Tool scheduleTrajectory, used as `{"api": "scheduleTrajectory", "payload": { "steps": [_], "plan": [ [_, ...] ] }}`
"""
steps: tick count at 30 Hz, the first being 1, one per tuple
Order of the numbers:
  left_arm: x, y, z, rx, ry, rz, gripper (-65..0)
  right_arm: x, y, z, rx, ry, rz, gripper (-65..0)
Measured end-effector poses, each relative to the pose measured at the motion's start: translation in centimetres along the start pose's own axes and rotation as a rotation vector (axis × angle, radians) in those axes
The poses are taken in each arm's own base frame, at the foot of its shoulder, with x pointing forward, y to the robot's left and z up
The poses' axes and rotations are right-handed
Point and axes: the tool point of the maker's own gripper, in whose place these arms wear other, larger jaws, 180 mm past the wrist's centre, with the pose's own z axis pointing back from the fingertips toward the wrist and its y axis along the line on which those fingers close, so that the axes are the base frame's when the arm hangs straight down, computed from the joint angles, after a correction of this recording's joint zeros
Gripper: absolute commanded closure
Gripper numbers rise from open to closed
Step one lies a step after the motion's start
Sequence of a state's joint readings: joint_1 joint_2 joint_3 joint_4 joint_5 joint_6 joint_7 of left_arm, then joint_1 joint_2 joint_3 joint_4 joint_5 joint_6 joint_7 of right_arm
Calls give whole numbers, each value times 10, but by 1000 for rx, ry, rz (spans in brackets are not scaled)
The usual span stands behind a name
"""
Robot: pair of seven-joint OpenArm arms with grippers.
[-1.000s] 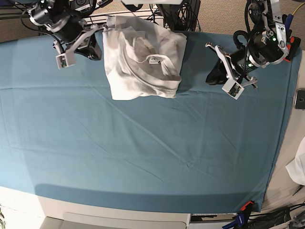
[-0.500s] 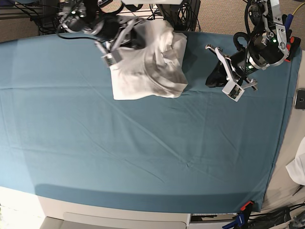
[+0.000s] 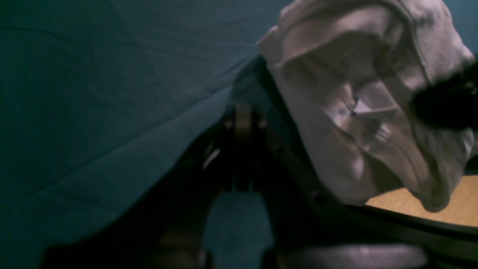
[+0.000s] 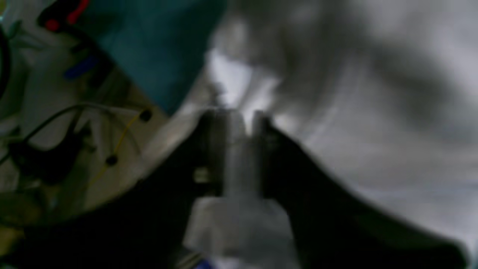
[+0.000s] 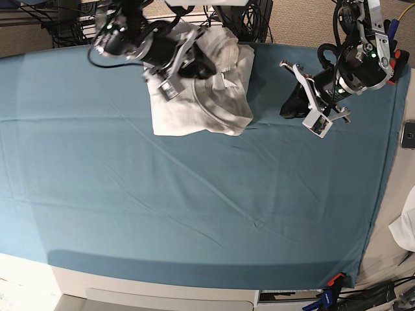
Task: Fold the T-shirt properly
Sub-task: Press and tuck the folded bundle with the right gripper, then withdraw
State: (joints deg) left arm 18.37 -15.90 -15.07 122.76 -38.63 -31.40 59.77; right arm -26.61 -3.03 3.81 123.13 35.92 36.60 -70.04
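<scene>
Up at the far edge of the table, seen from the base view, the plain white cotton T-shirt (image 5: 207, 97) lies bunched in a rough folded heap on the big teal sheet (image 5: 194, 207) that covers the tabletop. The right gripper (image 5: 185, 68), black with pale plastic parts, sits over the upper left part of the shirt, held well above its folds; from here I cannot make out how its jaws stand. The left gripper (image 5: 314, 107) hangs over bare teal cloth, well apart from the shirt, with its jaws drawn together on nothing. A small white cloth scrap (image 5: 405, 230) lies off the sheet's edge at the lower right of this view.

From the left wrist view, the dark left gripper (image 3: 242, 149) points across the wrinkled teal sheet (image 3: 93, 93), its two fingers meeting with no gap. The white T-shirt (image 3: 354, 112) rises beyond it in a crumpled mound, a small neck label visible among the folds, and a dark blurred shape overlaps its right side.

From the right wrist view, everything is smeared. The right gripper (image 4: 235, 123) shows two dark fingers set a little apart, white T-shirt (image 4: 354, 112) fabric filling the space around and between them; whether they pinch it I cannot tell. A corner of teal sheet (image 4: 157, 48) shows at the upper left.
</scene>
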Motion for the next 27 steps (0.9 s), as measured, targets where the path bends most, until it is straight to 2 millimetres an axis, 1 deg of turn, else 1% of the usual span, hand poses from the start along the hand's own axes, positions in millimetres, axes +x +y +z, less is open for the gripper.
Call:
{"api": "scheduleTrajectory", "payload": {
  "steps": [2,3,5,7,8,9,11,13,14,17,20,25,27],
  "plan": [
    [0,0,0,0,0,0,0,13,-23,15,-83,-47,2,-220],
    [0,0,0,0,0,0,0,24,-33,25,-117,-89,-1,-220],
    [0,0,0,0,0,0,0,45,-56,48,-206,-185,4,-220],
    [0,0,0,0,0,0,0,59,-79,74,-302,-263,-12,-221],
    [0,0,0,0,1,0,0,58,-93,85,-357,-271,-45,-221],
    [0,0,0,0,1,0,0,52,-108,94,-417,-263,-81,-221],
    [-1,0,0,0,1,1,-15,35,-136,107,-497,-230,-142,-221],
    [0,0,0,0,1,1,-41,17,-153,112,-517,-199,-203,-221],
    [0,0,0,-1,0,1,-53,12,-158,113,-510,-199,-229,-221],
    [0,0,0,1,1,0,-87,8,-173,110,-482,-216,-280,-221],
    [-1,0,0,0,1,1,-100,20,-189,107,-473,-254,-299,-221],
    [-1,0,0,0,2,1,-100,55,-211,100,-451,-362,-308,-221],
    [-1,0,0,0,2,1,-100,60,-219,92,-425,-383,-342,-221]
  ]
}}
